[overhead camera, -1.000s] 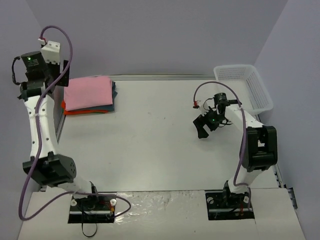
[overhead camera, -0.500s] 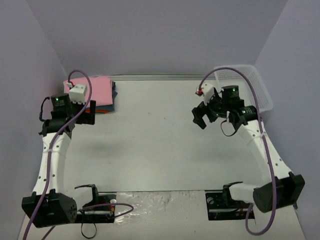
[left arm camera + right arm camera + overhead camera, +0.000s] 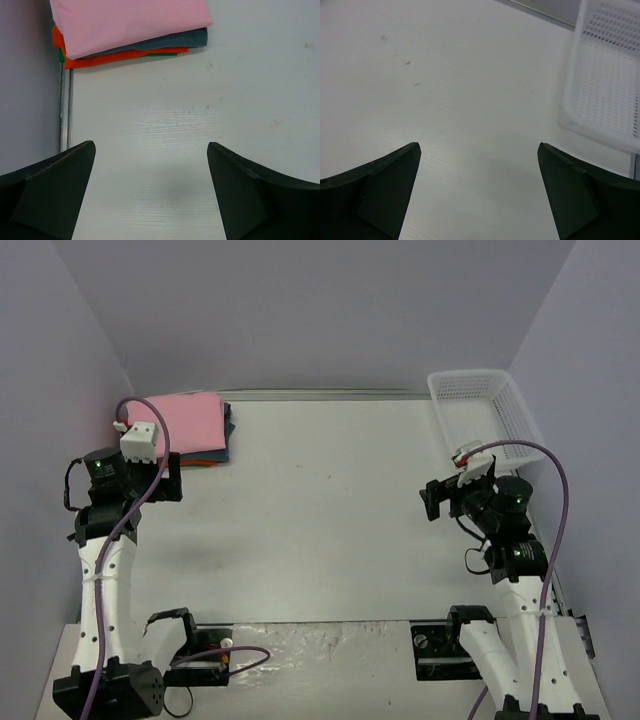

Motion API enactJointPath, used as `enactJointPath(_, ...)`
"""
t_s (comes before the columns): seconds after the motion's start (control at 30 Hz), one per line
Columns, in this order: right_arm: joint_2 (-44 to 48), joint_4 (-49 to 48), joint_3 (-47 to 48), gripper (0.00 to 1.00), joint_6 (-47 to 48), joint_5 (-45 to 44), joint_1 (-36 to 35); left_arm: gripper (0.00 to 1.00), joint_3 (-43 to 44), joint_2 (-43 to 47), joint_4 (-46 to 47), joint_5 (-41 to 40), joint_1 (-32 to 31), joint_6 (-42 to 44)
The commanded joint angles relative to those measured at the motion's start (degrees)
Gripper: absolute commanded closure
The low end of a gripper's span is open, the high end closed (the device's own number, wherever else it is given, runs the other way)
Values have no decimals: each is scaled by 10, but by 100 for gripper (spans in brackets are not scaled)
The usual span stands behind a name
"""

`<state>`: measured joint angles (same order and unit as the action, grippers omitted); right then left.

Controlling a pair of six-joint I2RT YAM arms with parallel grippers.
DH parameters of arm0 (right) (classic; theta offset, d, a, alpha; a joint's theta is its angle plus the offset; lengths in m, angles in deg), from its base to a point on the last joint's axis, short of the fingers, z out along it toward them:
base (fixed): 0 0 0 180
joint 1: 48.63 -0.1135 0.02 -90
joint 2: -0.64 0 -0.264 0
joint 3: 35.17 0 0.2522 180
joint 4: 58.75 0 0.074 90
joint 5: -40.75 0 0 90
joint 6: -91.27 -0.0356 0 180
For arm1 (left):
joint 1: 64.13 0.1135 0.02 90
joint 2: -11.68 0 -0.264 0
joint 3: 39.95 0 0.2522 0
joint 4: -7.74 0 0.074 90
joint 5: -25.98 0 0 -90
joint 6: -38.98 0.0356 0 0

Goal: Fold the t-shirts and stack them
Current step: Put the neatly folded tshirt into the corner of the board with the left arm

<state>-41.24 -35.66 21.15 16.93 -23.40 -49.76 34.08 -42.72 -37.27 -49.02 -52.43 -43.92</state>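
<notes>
The t-shirts lie folded in one stack at the back left corner of the table. The light pink one (image 3: 183, 424) (image 3: 130, 20) is on top. Under it show the edge of the slate blue-grey one (image 3: 228, 428) (image 3: 172, 41) and the orange one (image 3: 165, 463) (image 3: 112, 57). My left gripper (image 3: 172, 480) (image 3: 151, 145) hovers just in front of the stack, open, with only bare table between its fingers. My right gripper (image 3: 433, 502) (image 3: 479, 145) hangs open and empty over the table's right side.
A white mesh basket (image 3: 500, 418) (image 3: 607, 75) stands at the back right, beyond my right gripper. A green sliver of cloth (image 3: 161, 54) peeks from under the stack. A metal rail (image 3: 65, 110) runs along the table's left edge by the wall.
The left arm has drawn back towards the near edge. The left gripper came away from the stack; the right gripper moved right and up. The stack has not moved.
</notes>
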Motion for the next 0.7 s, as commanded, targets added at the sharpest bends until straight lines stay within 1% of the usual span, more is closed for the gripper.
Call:
enactJointPath(0.0,12,-69,-11,0,-48,-4,39,6,-15,16,25,34,17,5)
enactJointPath(0.17,26,-74,-14,0,-68,10,66,6,-37,49,31,72,39,-2)
enactJointPath(0.37,16,-74,-20,0,-63,5,85,6,-51,62,34,83,48,9)
enactJointPath(0.5,8,-70,-13,0,-78,3,91,6,-54,74,38,88,49,10)
enactJointPath(0.67,3,-61,-7,0,-90,-9,97,6,-57,68,37,98,54,14)
